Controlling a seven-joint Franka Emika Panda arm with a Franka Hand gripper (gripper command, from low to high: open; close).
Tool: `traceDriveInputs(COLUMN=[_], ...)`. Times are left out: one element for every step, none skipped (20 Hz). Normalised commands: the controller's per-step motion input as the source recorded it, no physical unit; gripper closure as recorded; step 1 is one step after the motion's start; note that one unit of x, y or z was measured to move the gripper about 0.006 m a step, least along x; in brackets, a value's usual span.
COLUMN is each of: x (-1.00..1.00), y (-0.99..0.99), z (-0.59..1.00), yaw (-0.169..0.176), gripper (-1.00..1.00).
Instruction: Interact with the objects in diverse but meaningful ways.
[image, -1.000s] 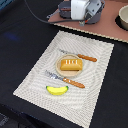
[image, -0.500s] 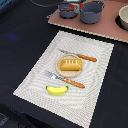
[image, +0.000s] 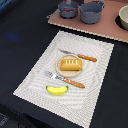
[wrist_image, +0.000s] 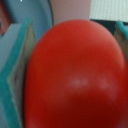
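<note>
A dark bench (image: 20, 45) is covered by a striped placemat (image: 95, 95); on it the bread loaf (image: 70, 64) sits on a plate (image: 58, 68) between knife (image: 79, 56) and fork (image: 65, 80), the banana (image: 57, 90) nearby. The arm, seen over the grey pots (image: 92, 11) a second ago, has left the exterior view. In the wrist view the red tomato (wrist_image: 75, 75) is clamped in the end effector (wrist_image: 72, 82), so a carry seems underway.

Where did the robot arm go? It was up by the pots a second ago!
The arm pulled away from above the pots and is out of the exterior view now. In the wrist view the teal fingers sit on either side of a red tomato, apparently holding it. The bread loaf, banana, fork and knife did not move.
</note>
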Motion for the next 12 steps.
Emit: traceDriveInputs(x=[-0.14, -0.13, -0.09, -0.06, 0.0, 0.0, 0.0, 0.0, 0.0, 0.0, 0.0, -0.01], y=[0.64, 0.63, 0.6, 0.54, 0.39, 0.35, 0.31, 0.26, 0.25, 0.23, 0.21, 0.19], z=[-0.11, -0.13, -0.13, -0.16, -0.19, -0.21, -0.23, -0.27, -0.29, -0.29, -0.31, -0.33], yaw=[-0.007, -0.005, -0.001, 0.0, 0.0, 0.0, 0.0, 0.0, 0.0, 0.0, 0.0, 0.0], gripper=[1.0, 1.0, 1.0, 1.0, 1.0, 1.0, 1.0, 1.0, 1.0, 1.0, 1.0, 1.0])
